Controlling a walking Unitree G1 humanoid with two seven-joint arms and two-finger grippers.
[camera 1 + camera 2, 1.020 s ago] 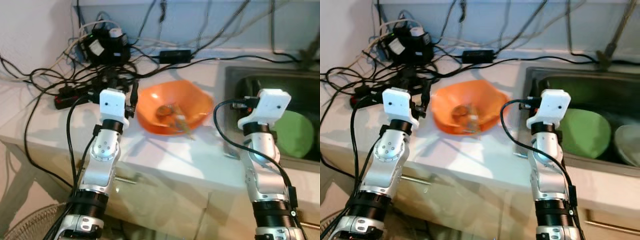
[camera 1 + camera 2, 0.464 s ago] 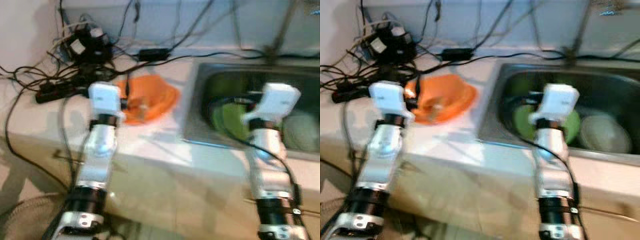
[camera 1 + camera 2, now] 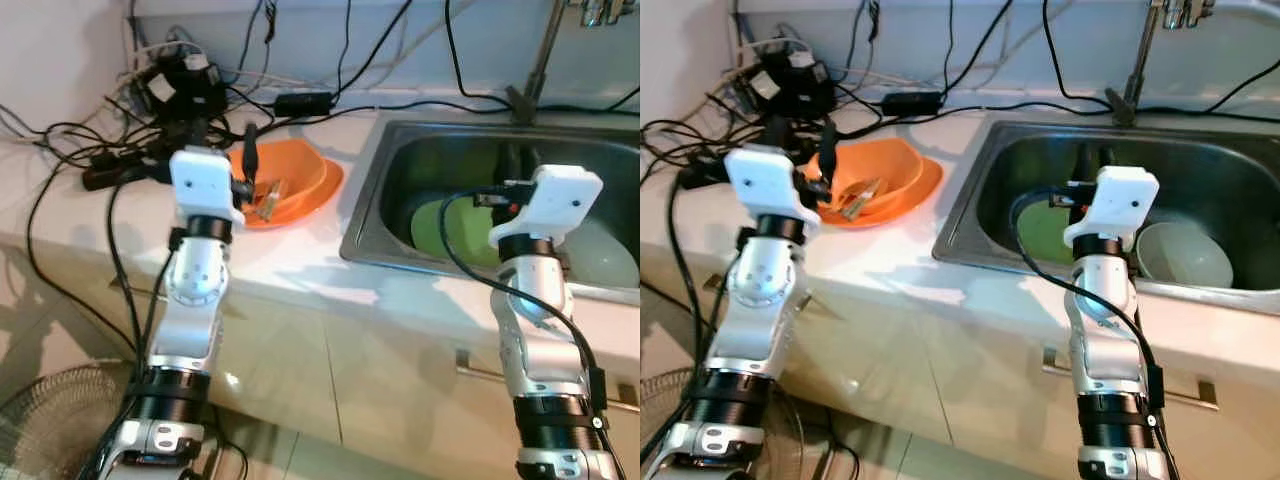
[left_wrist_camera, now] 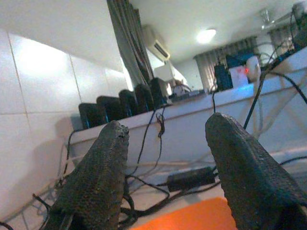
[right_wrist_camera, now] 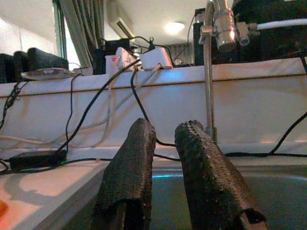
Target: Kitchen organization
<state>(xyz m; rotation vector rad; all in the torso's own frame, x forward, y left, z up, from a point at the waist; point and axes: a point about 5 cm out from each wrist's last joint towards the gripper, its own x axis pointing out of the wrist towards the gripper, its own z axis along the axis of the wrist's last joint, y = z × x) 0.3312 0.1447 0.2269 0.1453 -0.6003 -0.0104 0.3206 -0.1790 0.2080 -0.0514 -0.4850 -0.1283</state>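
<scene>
Countertop (image 3: 300,265): We stand before a pale, glossy counter with cabinet fronts below; a tiled wall and a tangle of black cables (image 3: 150,110) sit at the back left.
Sink (image 3: 1200,175): A stainless basin is sunk into the counter to the right, tap (image 5: 216,28) behind it. It holds a green plate (image 3: 450,225) and a pale bowl (image 3: 1185,255).
Orange bowl (image 3: 300,180): It rests on the counter just beside the sink's left edge, with what we take to be utensils inside; blur prevents a firmer reading.
Handling: We judge the orange bowl light, stiff plastic with a smooth, possibly slippery wall. Take it by the near rim and keep it level so the contents stay in.
Left gripper (image 4: 165,158): Raised over the counter near the orange bowl, fingers spread wide, holding nothing.
Right gripper (image 5: 165,158): Raised at the sink's front edge, fingers drawn nearly together on nothing.
</scene>
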